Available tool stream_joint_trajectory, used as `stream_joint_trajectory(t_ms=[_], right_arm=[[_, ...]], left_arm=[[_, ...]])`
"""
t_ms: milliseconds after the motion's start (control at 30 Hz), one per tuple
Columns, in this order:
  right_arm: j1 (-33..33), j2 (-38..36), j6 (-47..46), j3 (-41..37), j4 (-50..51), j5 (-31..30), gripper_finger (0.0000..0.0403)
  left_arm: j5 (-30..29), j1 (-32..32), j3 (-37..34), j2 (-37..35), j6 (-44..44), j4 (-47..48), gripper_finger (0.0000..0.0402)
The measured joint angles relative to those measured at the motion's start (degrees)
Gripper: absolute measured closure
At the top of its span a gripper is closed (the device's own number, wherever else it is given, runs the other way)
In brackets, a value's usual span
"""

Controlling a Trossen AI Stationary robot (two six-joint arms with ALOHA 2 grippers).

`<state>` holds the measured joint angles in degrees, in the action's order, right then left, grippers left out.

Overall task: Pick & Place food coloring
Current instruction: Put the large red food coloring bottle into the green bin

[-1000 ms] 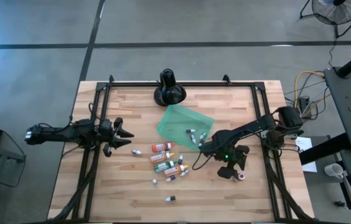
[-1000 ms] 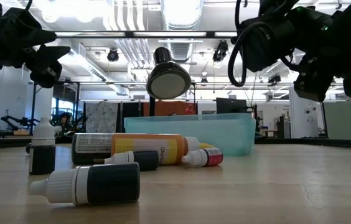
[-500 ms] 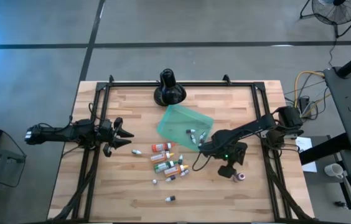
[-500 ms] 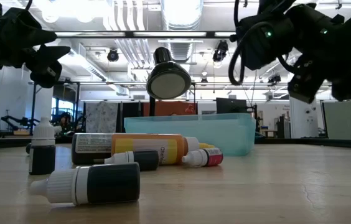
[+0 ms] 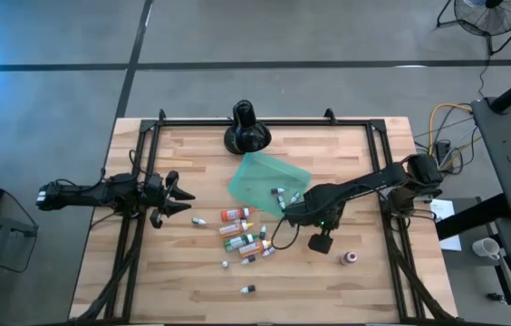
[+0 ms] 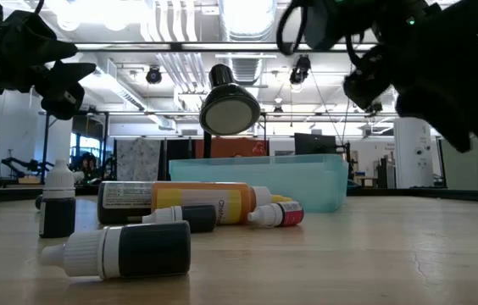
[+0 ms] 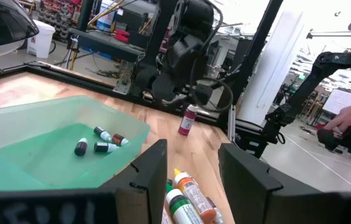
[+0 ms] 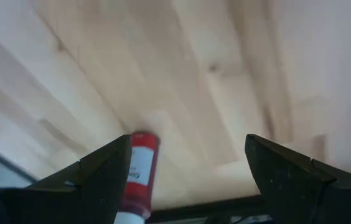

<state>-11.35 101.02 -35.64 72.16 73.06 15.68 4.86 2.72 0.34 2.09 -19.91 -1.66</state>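
teal-green translucent plastic makes up the tray (image 5: pixel 260 177) sitting mid-counter, and a few small bottles (image 5: pixel 278 195) already lie in its corner nearest the right arm; the left wrist view shows four (image 7: pixel 101 141) of them on its floor, all tipped on their sides

most of the food coloring (image 5: pixel 246 237) is loose on the wooden counter (image 5: pixel 192 272) just on the near side of the tray, a scattered cluster mostly lying flat with long axes pointing every which way, plus one stray (image 5: pixel 248 290) further toward the front edge and one red bottle (image 5: pixel 350 258) well off to the right

right claw (image 5: pixel 284 210) hangs with its fingers spread wide and nothing between them, over the tray's corner with the cluster just beyond. from there the pile lies toward the left arm's side and slightly toward the front, so this arm looks no nearer than the other for the next pick. its own camera looks down at bare wood with the red bottle (image 8: pixel 138 177) lying between the finger silhouettes, though the overhead view says that bottle is behind the claw, not under it

left claw (image 5: pixel 178 201) waits near the counter's left rail, fingers partly apart, holding nothing, pointed at the cluster

a black round-based stand (image 5: pixel 246 131) sits by the far edge
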Motion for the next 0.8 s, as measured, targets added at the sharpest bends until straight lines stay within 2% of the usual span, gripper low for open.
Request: stream_joint_trajectory(t_ms=[167,267,367,467,800], right_arm=[[-0.1,-3.0,0.2,2.5,-0.1,-6.1,0.0099],[-0.3,-5.6,0.4,3.2,-0.1,-12.3,0.0102],[-0.4,-7.8,3.3,3.5,-0.1,-15.7,0.0105],[-0.4,-9.1,7.2,3.6,-0.2,-15.9,0.0106],[-0.4,-9.0,7.7,3.5,-2.0,-15.4,0.0113]], left_arm=[[0.0,0.0,0.0,0.0,0.0,0.0,0.0284],[0.0,0.0,0.0,0.0,0.0,0.0,0.0284],[0.0,0.0,0.0,0.0,0.0,0.0,0.0284],[0.0,0.0,0.0,0.0,0.0,0.0,0.0284],[0.0,0.0,0.0,0.0,0.0,0.0,0.0284]])
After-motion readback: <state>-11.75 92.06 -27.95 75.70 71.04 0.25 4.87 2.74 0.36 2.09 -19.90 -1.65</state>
